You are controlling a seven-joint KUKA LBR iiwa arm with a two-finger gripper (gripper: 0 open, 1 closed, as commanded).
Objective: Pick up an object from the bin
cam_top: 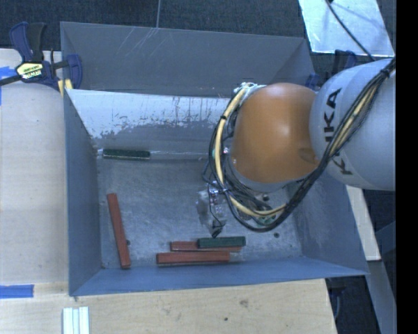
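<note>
I look down on a grey metal bin (83,207) with a scuffed, scratched floor and flat, straight-edged sticks on it. The arm (359,141) reaches in from the right, its wrist turned downward under a smooth orange cover (272,134) looped with cables. The gripper (214,219) hangs low over the floor; I cannot tell whether it is spread or closed. Just beside its tip, toward the near wall, lies a short dark green stick (221,242), with a short red-brown stick (183,245) and a longer red-brown stick (193,258) alongside. Well to its left lies a slanted red-brown stick (118,230).

Grey arm (380,127), orange cover (272,134), yellow cables (219,141)
</note>
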